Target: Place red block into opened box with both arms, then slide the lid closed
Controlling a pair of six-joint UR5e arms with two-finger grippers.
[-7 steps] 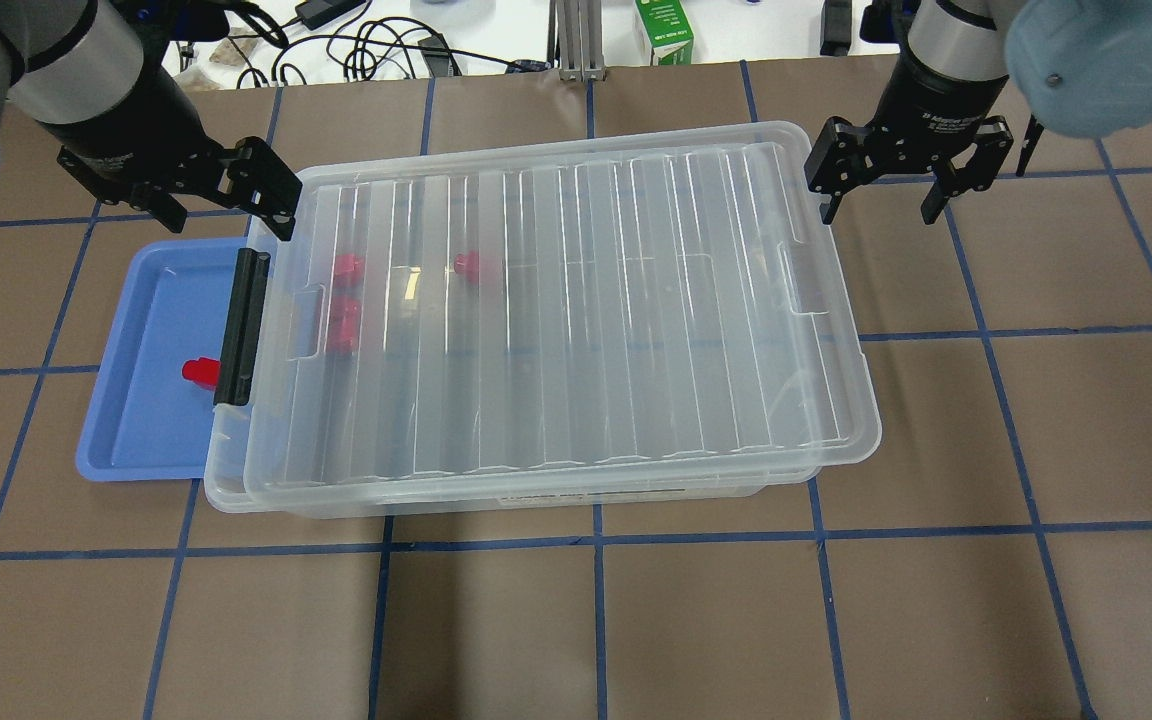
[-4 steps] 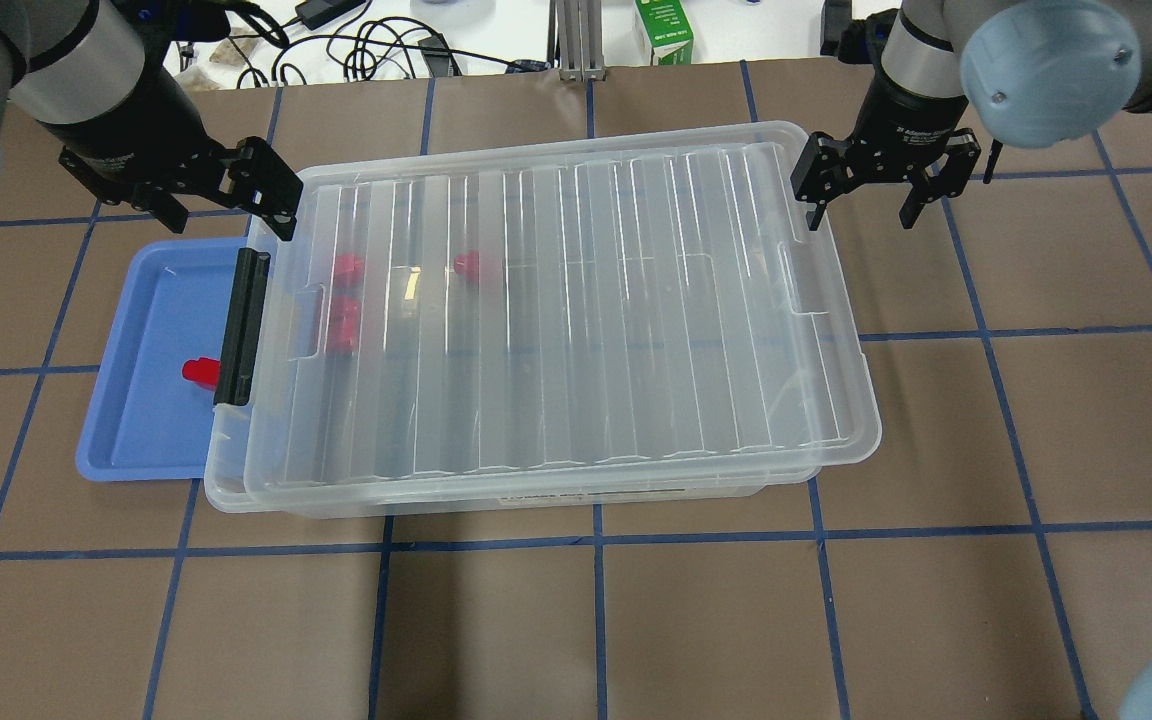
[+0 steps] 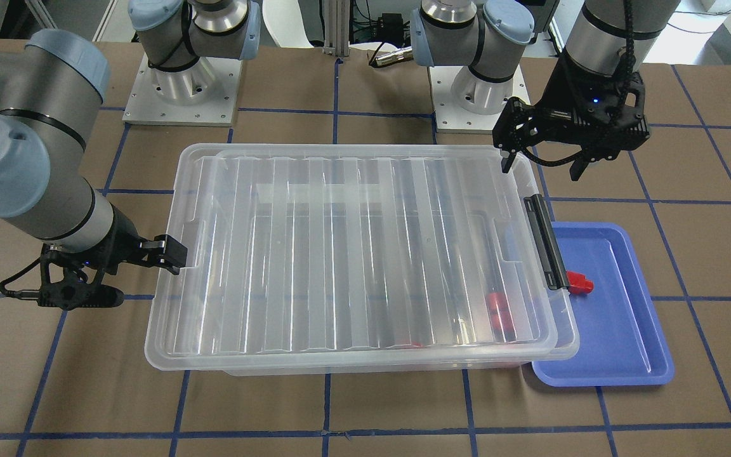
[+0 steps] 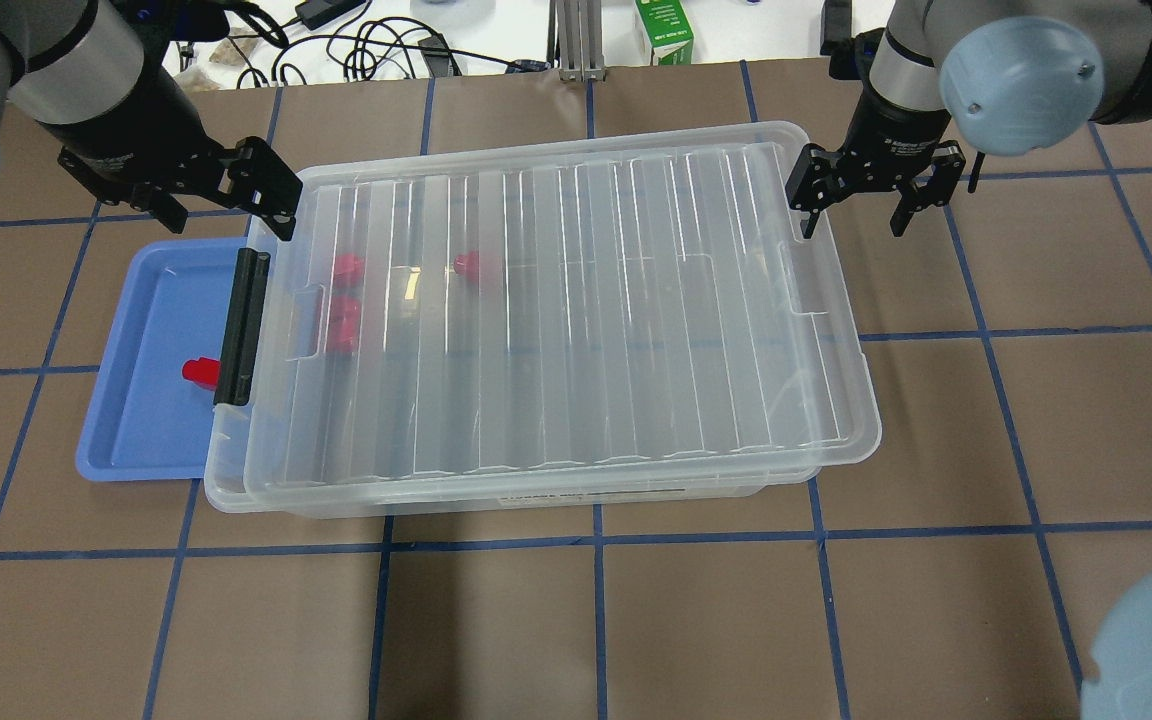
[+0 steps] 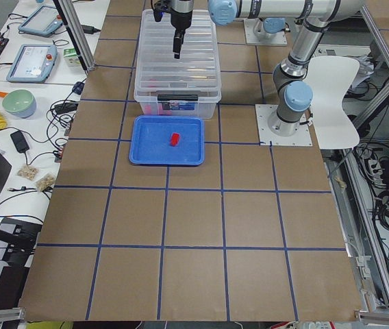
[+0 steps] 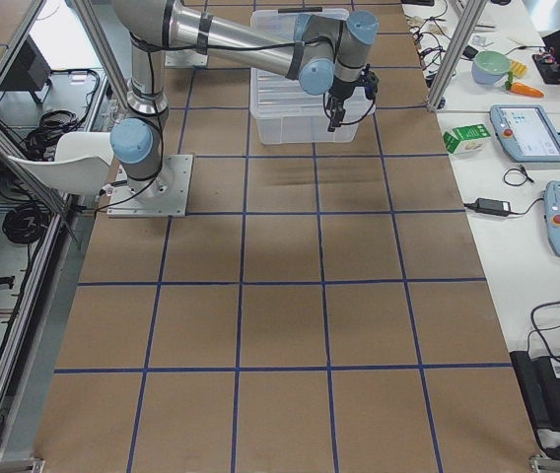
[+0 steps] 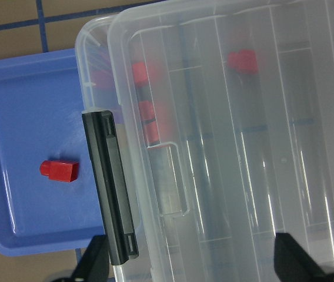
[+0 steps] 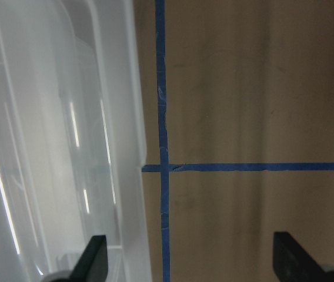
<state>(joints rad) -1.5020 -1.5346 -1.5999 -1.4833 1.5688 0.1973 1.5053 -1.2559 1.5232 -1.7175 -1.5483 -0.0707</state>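
Note:
The clear box (image 4: 222, 494) lies across the table with its ribbed lid (image 4: 586, 320) resting on top, shifted slightly right of the black latch (image 4: 241, 325). Three red blocks (image 4: 345, 266) show blurred through the lid at the box's left end. Another red block (image 4: 198, 372) lies in the blue tray (image 4: 136, 420), also seen in the left wrist view (image 7: 59, 171). My left gripper (image 4: 221, 205) hangs open above the box's far left corner. My right gripper (image 4: 853, 212) is open at the lid's far right corner, one finger (image 3: 172, 252) beside the lid's short edge.
The blue tray (image 3: 619, 355) sits tucked partly under the latch end of the box. Cables, a green carton (image 4: 664, 30) and a metal post lie past the table's far edge. Brown paper with blue tape lines covers the table (image 4: 596, 620).
My right gripper has moved down and slightly left, closing in on the lid's right corner. The left gripper, lid and blocks have stayed put.

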